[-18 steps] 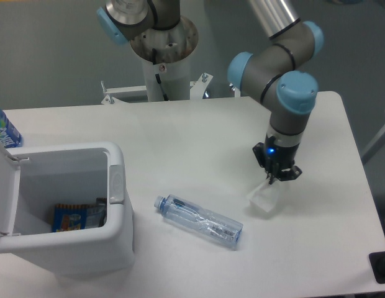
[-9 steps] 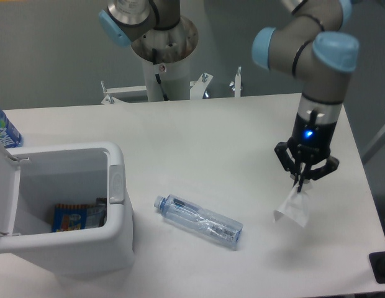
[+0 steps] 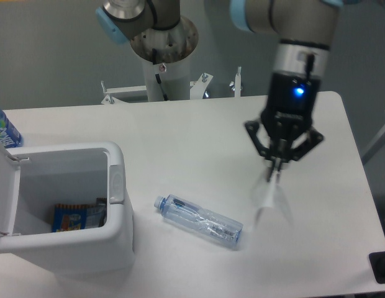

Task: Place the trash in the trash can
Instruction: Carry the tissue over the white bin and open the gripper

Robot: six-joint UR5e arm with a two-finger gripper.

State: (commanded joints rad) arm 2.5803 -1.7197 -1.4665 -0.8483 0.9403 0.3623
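A white table (image 3: pixel 180 143) is seen from above and in front, with its right edge running diagonally down the right side of the view. The robot's gripper (image 3: pixel 274 169) is held above the right half of the table, its two fingers pinched together on the top of a white paper wad (image 3: pixel 269 197), which hangs below them, blurred and clear of the tabletop. A crushed clear plastic bottle (image 3: pixel 200 221) with a pale blue cap is laid on its side near the middle front of the table, cap end to the left, just left of and below the hanging paper. Bare tabletop is seen between the bottle and the white trash can (image 3: pixel 68 211), which is set at the near left corner with its flip lid (image 3: pixel 5 192) swung open to the left. Inside the can, a blue-and-orange snack wrapper (image 3: pixel 77 217) is visible at the bottom. A bottle with a blue-and-white label (image 3: pixel 3 129) is partly visible at the far left edge, behind the can.
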